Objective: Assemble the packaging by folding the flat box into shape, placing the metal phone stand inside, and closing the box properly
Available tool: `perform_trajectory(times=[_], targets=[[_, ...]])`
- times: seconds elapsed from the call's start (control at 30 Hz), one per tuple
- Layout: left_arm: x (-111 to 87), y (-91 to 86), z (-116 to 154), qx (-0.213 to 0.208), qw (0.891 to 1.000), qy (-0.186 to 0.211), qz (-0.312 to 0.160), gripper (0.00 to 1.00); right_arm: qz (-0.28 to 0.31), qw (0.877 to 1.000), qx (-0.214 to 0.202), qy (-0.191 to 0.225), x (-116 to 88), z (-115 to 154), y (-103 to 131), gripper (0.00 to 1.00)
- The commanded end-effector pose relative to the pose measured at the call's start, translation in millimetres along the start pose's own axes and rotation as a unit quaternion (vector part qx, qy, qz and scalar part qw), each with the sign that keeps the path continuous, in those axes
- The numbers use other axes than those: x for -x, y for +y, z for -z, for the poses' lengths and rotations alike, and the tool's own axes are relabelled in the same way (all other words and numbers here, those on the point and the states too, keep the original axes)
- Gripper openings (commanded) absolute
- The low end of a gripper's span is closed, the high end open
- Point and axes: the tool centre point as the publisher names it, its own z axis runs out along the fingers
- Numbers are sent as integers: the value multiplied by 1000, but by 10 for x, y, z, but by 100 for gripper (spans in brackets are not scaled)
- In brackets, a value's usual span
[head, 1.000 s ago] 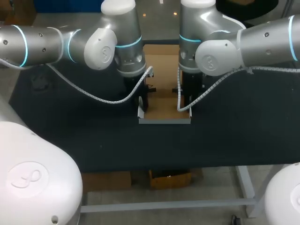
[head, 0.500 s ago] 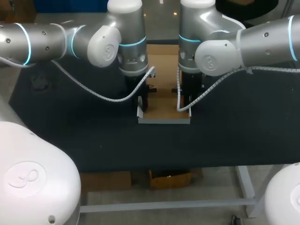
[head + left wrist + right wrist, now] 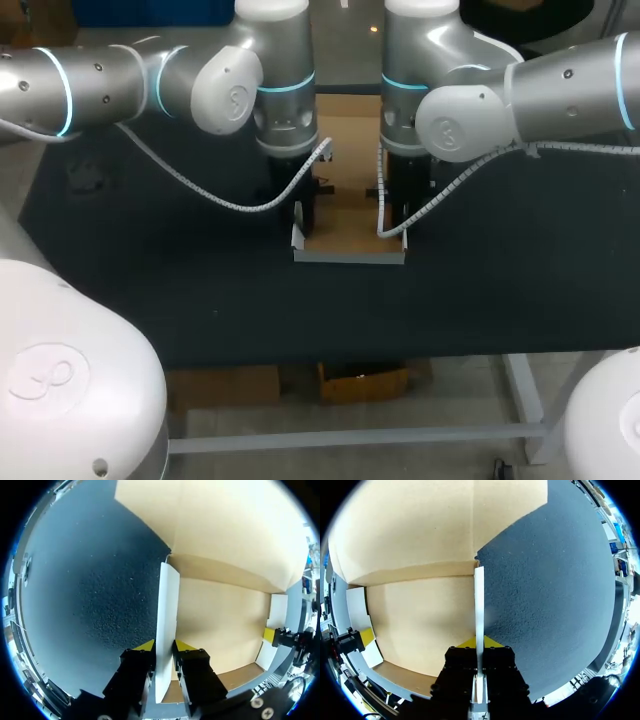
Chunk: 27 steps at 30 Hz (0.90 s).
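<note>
The cardboard box (image 3: 350, 215) lies open in the middle of the table, brown inside and white outside, with its front wall (image 3: 350, 257) and both side flaps raised. My left gripper (image 3: 303, 222) stands over the left side flap (image 3: 166, 615). In the left wrist view my left gripper (image 3: 164, 644) is partly open around that flap, a yellow tip on each face. My right gripper (image 3: 400, 222) is on the opposite side; in its wrist view my right gripper (image 3: 479, 641) is shut on the thin right side flap (image 3: 479, 600). No metal phone stand is in sight.
The box's lid panel (image 3: 350, 130) stretches flat toward the back between the two arms. The black table mat (image 3: 180, 270) surrounds the box on both sides and in front. White cables hang from both wrists near the box.
My left arm has shifted a little to the right and back, and its fingers have closed slightly around the left flap. The right arm and the box have stayed still.
</note>
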Motion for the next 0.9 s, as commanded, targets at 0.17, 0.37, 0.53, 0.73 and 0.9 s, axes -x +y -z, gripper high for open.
perform_trajectory(times=[0.17,0.37,0.53,0.73,0.9], targets=[[12,-26,-6,5,1000,-14,-1,12,0,1000,-1,0,13,-1,4,0],[15,-32,-47,8,1000,-19,-1,0,0,1000,-1,0,13,-1,4,0],[21,-31,-54,8,1000,-22,-1,0,0,1000,-1,0,13,-1,4,0],[41,-16,-50,5,1000,-25,0,0,20,999,19,23,3,102,-44,0],[53,-5,-47,2,1000,-26,-1,0,37,998,37,36,0,193,-96,31]])
